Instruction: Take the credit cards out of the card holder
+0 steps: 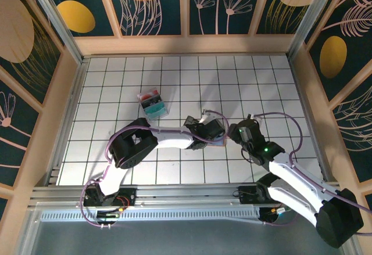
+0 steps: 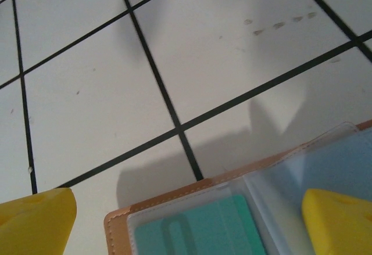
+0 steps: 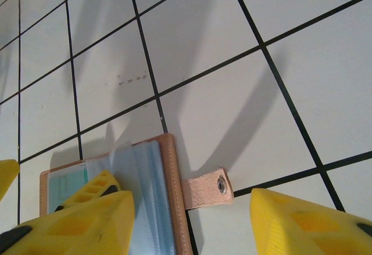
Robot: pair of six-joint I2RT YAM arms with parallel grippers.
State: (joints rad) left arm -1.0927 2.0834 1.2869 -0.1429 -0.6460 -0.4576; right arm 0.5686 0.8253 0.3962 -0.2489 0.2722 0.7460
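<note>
Bright overhead light, soft shadows on table (image 1: 116, 81), near foreground blurred

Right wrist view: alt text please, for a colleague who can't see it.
A tan leather card holder with clear inner sleeves lies open on the white gridded table, a teal card in one sleeve. Its snap tab shows between the camera's own parted yellow fingers.

One camera looks down from high over the whole table (image 1: 116, 81), while both wrist cameras sit low and close, sharing the wallet (image 3: 148, 191) from different ends.
</note>
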